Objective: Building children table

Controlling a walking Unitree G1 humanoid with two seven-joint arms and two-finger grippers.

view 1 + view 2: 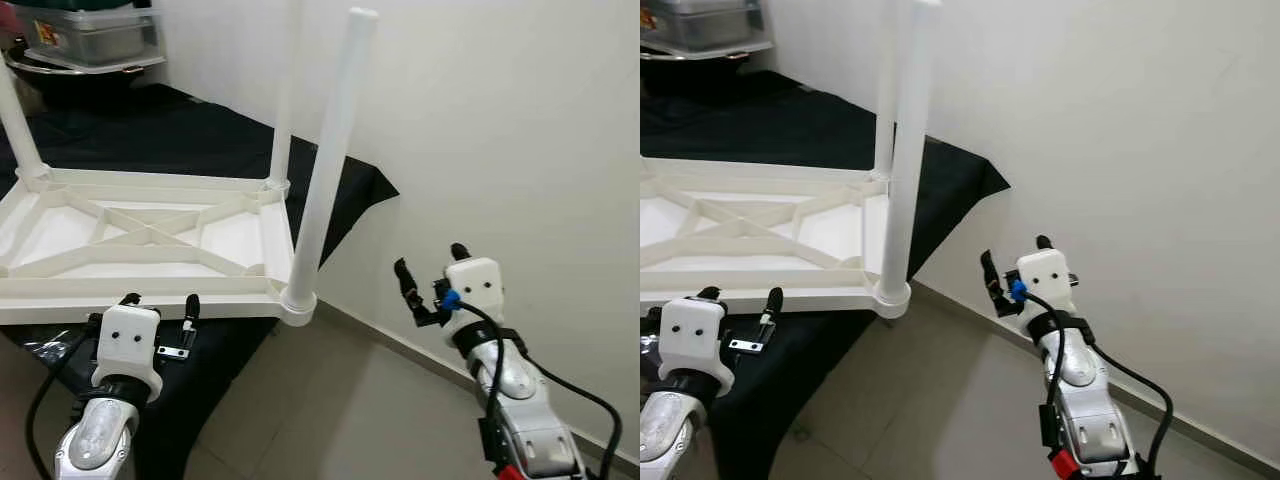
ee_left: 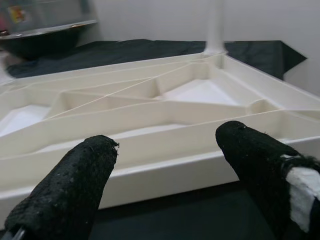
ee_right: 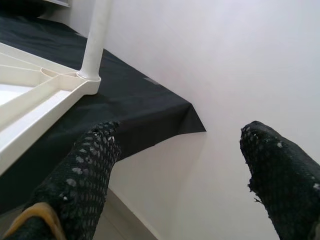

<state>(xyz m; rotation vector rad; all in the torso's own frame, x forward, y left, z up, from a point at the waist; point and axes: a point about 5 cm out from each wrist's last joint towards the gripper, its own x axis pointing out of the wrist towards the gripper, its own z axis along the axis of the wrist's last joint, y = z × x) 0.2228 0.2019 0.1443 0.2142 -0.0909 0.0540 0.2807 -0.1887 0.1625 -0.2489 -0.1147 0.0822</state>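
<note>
A white plastic children's table [image 1: 150, 240] lies upside down on a black cloth, its ribbed underside facing up. Three white legs stand up from its corners: the near-right leg [image 1: 325, 170], the far-right leg [image 1: 282, 110] and the far-left leg [image 1: 18, 125]. My left gripper [image 1: 160, 303] is open just in front of the table's near edge [image 2: 165, 170], holding nothing. My right gripper [image 1: 432, 275] is open in the air to the right of the near-right leg, close to the white wall, with nothing between its fingers [image 3: 85, 180].
The black cloth [image 1: 190, 130] covers a low surface and hangs over its right corner. A white wall [image 1: 500, 120] runs along the right side. Grey tiled floor [image 1: 340, 400] lies below. A clear plastic container [image 1: 90, 35] stands at the back left.
</note>
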